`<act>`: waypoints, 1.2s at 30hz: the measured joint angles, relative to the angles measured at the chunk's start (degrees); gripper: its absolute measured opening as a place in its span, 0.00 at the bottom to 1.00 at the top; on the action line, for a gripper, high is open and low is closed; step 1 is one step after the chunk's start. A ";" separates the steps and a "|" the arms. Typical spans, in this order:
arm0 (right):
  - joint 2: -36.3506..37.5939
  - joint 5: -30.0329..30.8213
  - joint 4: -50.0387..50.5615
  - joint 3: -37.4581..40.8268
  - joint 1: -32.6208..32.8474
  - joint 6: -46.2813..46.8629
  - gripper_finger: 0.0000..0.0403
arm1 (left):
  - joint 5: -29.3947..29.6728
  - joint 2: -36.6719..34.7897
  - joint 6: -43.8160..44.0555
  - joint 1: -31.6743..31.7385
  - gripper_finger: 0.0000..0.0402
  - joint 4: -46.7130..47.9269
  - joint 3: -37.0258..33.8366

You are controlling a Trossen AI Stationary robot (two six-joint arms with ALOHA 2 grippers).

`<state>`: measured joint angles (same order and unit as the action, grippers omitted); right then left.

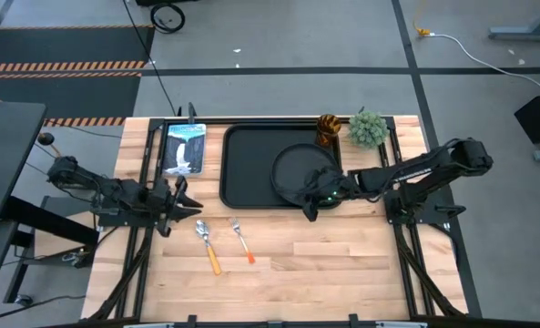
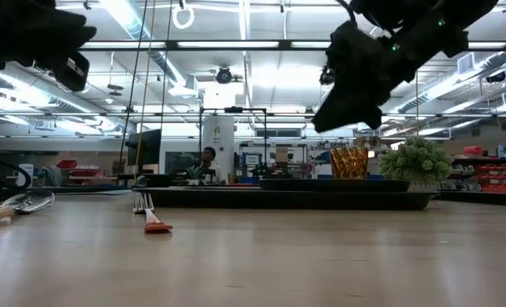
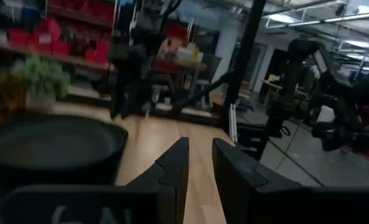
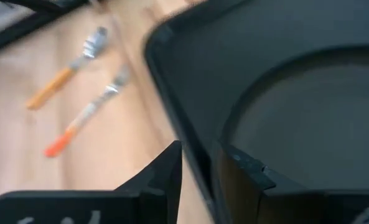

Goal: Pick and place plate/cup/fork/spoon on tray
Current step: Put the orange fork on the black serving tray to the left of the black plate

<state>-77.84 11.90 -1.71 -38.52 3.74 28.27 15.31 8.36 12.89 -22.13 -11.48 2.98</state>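
The black tray [image 1: 251,169] lies at the table's far middle. The round black plate [image 1: 304,169] rests flat on the tray's right half; it also shows in the right wrist view [image 4: 308,106]. The amber cup [image 1: 329,129] stands in the tray's far right corner. The spoon [image 1: 208,246] and the fork [image 1: 242,241] lie on the wood near the tray's near left. My right gripper [image 1: 310,202] hovers over the tray's near rim by the plate's near edge, part open and empty, raised clear in the low view [image 2: 346,102]. My left gripper [image 1: 183,208] waits left of the spoon, part open.
A small green plant [image 1: 368,128] stands right of the cup. A blue-white picture card [image 1: 185,148] lies left of the tray. Bare wood [image 1: 342,264] stretches along the table's near half. A person [image 2: 206,162] shows far off in the room.
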 joint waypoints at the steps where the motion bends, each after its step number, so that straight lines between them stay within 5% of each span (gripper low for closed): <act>1: -0.61 1.31 0.37 0.00 0.23 0.00 0.26 | -0.02 2.09 1.14 0.00 0.20 -0.89 0.00; 16: 1.83 11.02 0.71 0.04 6.51 -3.96 0.26 | -0.02 35.61 34.29 -4.90 0.20 -8.22 1.07; 26: 1.83 12.74 -2.28 0.04 8.34 -11.83 0.26 | 2.10 49.74 28.38 -8.33 0.20 -8.18 12.36; 32: 1.83 15.88 -2.66 0.04 10.09 -13.84 0.26 | -5.28 57.52 25.71 -11.60 0.20 -8.04 16.76; 36: 1.83 14.84 -2.80 0.04 11.81 -15.38 0.26 | -3.31 62.78 27.78 -12.92 0.20 -9.07 19.26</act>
<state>-76.01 26.73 -4.51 -38.48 15.55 12.89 12.00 71.14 40.68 -35.05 -20.56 22.24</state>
